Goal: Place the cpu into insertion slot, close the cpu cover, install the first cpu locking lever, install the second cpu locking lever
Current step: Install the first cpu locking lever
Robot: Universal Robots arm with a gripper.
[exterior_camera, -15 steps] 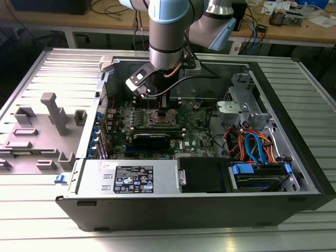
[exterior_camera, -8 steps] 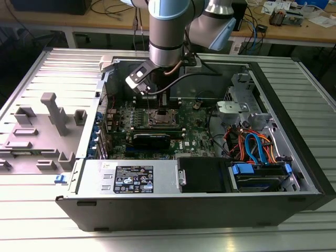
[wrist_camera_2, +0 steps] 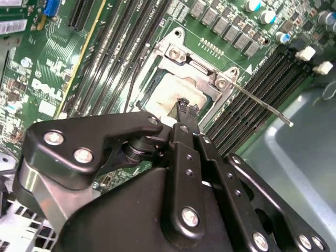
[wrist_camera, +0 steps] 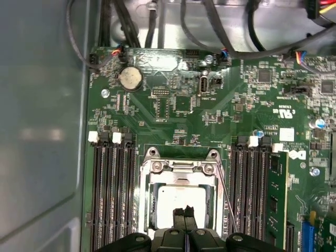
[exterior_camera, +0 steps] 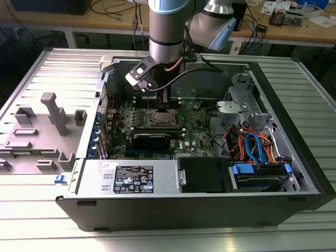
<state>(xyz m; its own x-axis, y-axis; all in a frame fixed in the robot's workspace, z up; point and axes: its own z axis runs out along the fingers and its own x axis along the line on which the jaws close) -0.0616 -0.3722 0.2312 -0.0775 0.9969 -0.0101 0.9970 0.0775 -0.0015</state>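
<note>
cpu: your chip (wrist_camera: 181, 198) is lying flat in the insertion slot (wrist_camera_2: 151, 83), silver-grey top up. It sits roughly mid-board, with memory slots either side of it.

cpu cover: the silvery frame (wrist_camera: 181, 169) is down around the chip, and the chip's top shows through the big square opening.

locking lever: one thin metal rod (wrist_camera_2: 262, 107) runs off the cover's corner at a slant, out over the black memory slots (wrist_camera: 247, 194). Honestly can't tell if it's hooked under anything.

gripper: your gripper (wrist_camera: 183, 213) has its two fingertips clenched tight together with nothing between them. In both wrist views the tips are right over the chip's top, by the edge of the cover opening. Whether they actually touch the metal, no idea from here.

arm: in the exterior view your arm (exterior_camera: 167, 31) comes straight down into the open case (exterior_camera: 157, 210), toward the far side of the motherboard (exterior_camera: 194, 128).

around the socket: there's a green memory stick (wrist_camera: 275, 199) in one of the slots on one side. A round coin battery (wrist_camera: 129, 77) sits further out on the board, near a bunch of dark cables.

rest of the case: a power supply (exterior_camera: 131, 178) with a black sticker is along the near wall. Blue and orange cables (exterior_camera: 252, 144) are on the exterior view's right.

outside the case: a grey plastic fixture (exterior_camera: 55, 113) sits on the ribbed table (exterior_camera: 42, 220) on the exterior view's left, well apart from the arm.
</note>
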